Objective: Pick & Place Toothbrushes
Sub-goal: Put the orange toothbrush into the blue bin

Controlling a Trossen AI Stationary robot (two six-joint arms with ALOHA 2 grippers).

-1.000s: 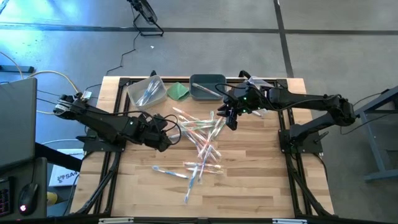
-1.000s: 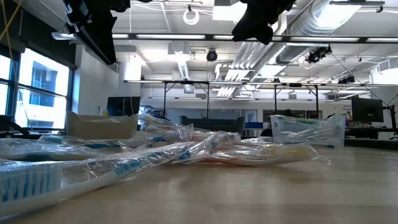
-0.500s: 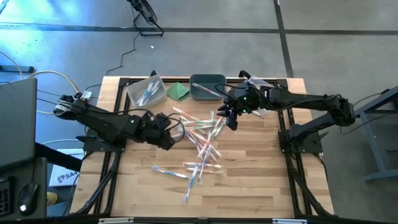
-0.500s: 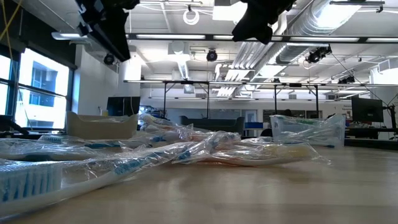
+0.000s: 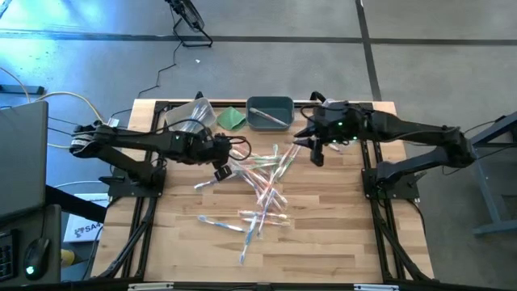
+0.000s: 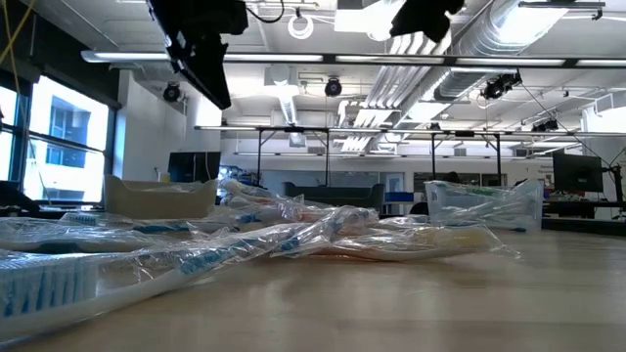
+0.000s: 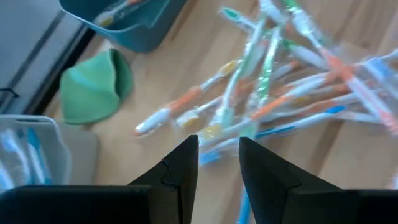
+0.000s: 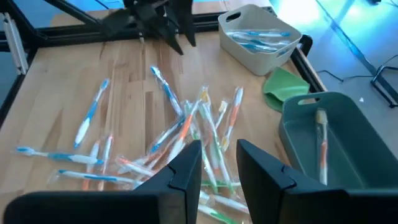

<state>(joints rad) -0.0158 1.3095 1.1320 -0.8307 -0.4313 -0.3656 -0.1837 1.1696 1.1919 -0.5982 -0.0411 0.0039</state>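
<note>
Wooden table (image 5: 323, 242) — light plank top on a dark frame. Resting directly on it: scattered wrapped toothbrushes (image 5: 262, 194), a pale bin (image 5: 191, 119), a folded green cloth (image 5: 232, 118), a dark teal bin (image 5: 270, 112), a clear bin.

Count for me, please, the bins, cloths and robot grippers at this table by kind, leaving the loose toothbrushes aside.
Pale plastic bin: 1
Dark teal plastic bin: 1
Clear plastic bin: 1
Folded green cloth: 1
Dark two-finger robot grippers: 2 (left gripper, right gripper)
Total: 6
</note>
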